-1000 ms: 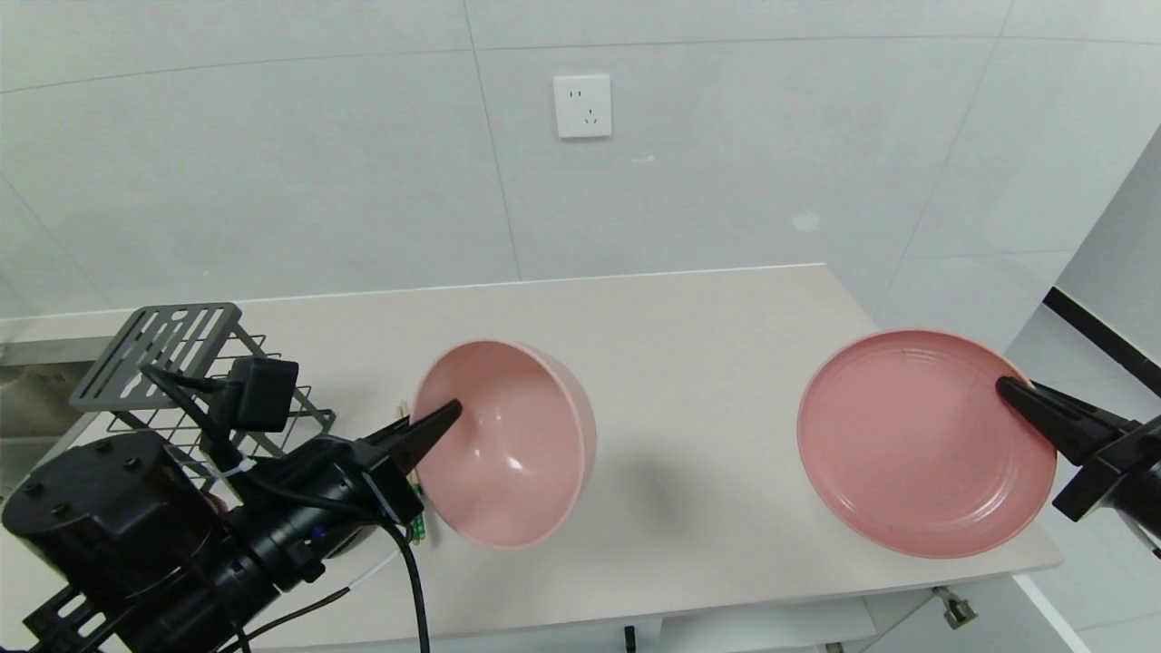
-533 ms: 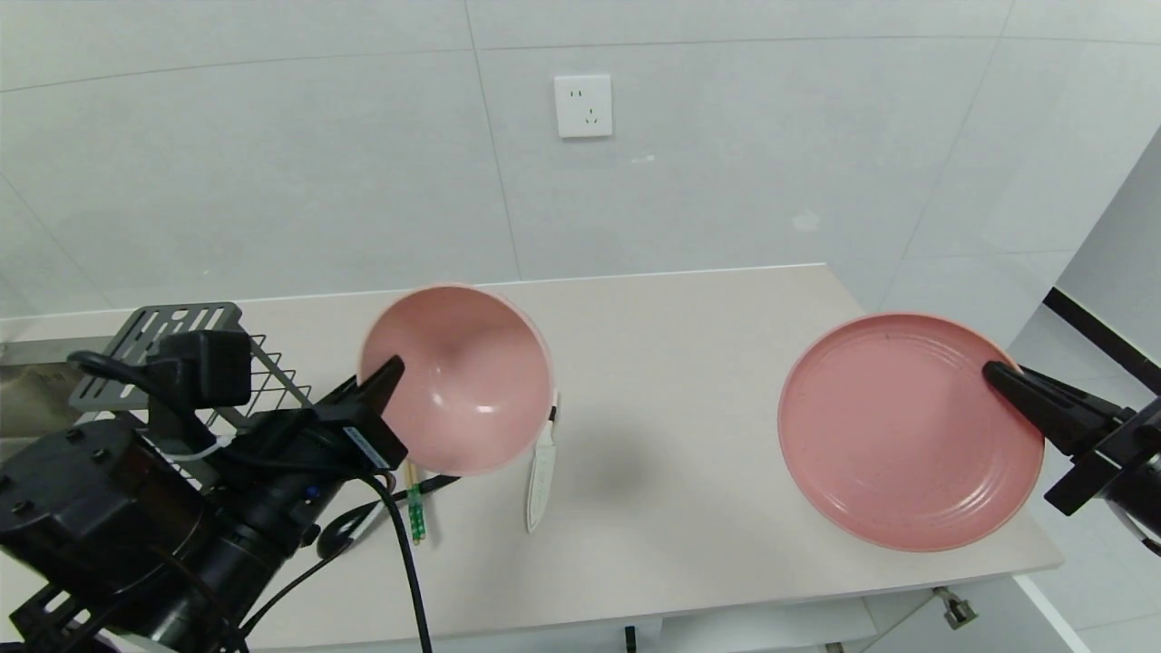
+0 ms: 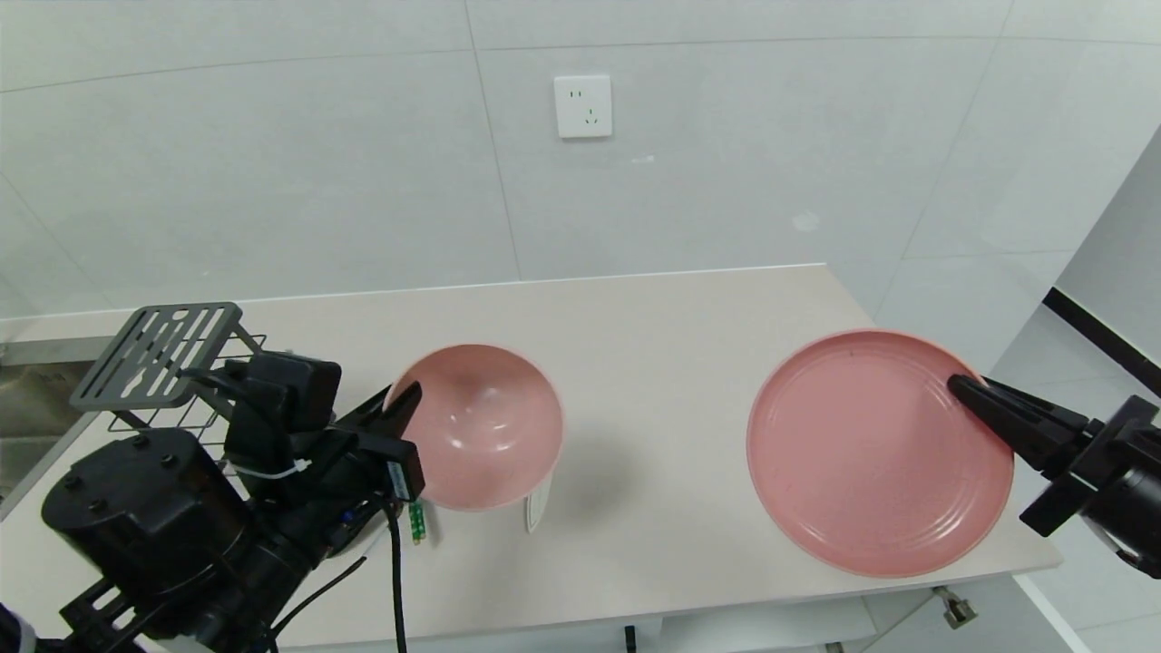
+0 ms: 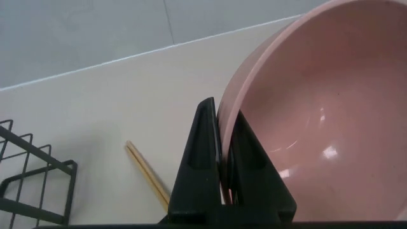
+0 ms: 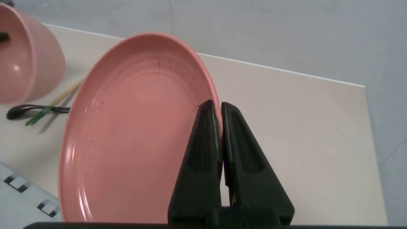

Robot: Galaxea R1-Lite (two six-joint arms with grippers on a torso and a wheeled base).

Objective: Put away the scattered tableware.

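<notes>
Pink and glossy, the bowl (image 3: 476, 426) hung tilted just beside the rack (image 3: 159, 349), lifted off the desk (image 3: 680, 336). The left claw (image 3: 399, 413) was clamped on its rim, one finger inside the wall and one outside. So thin a pinch on a smooth, deep rim would probably let the bowl swing. The carry to the rack therefore looked best done slowly, with the wrist turned to level the bowl and the grip freed only once the bowl rested on something. Nothing lay inside the bowl. Under it, chopsticks on the side toward the rack and a white knife on the side away from it lay on the desk. Well apart from the rack, over the desk's opposite end, the plate (image 3: 875, 453) was tilted up with the right claw (image 3: 961, 388) shut tight on its edge; its face was bare. I judged the arms should go one at a time to avoid a knock. The rack's lower tier sat hidden behind the left arm, so its contents could not be told.
</notes>
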